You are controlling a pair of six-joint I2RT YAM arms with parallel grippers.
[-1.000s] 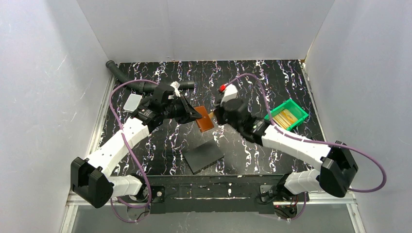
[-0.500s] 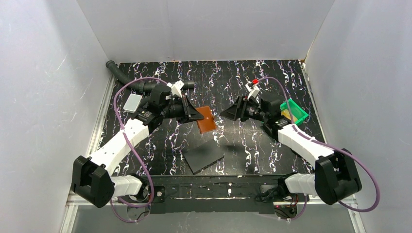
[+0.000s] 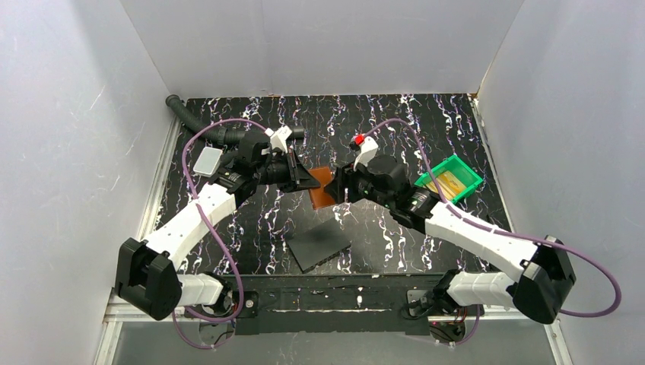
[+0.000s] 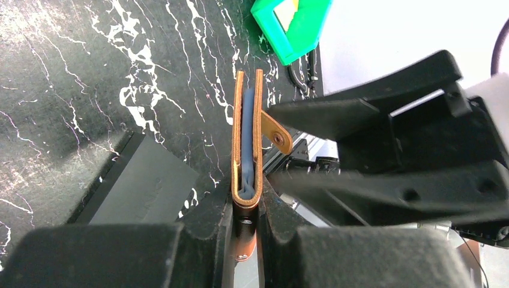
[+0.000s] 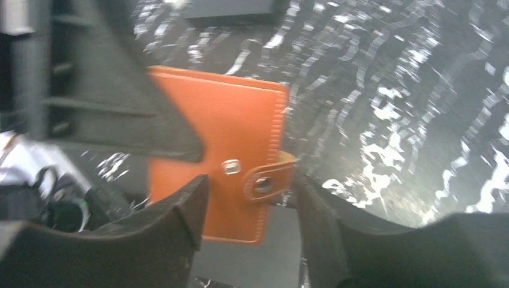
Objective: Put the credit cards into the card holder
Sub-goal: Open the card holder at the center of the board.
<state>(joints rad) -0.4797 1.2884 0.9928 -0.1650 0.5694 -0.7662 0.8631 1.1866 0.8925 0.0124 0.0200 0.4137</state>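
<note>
Pinching the brown card holder shut by one end, the left gripper holds it on edge, left of the green bin. The right gripper, jaws wide and empty, straddles the snap tab. Closing crookedly could twist the holder loose and spill the blue card inside.

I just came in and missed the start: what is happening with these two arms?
The left gripper holds a small brown leather card holder by its folded edge, with a light blue plastic card between its leaves. The open right gripper straddles the unfastened snap tab. Orange-yellow cards lie in the green plastic bin.
</note>
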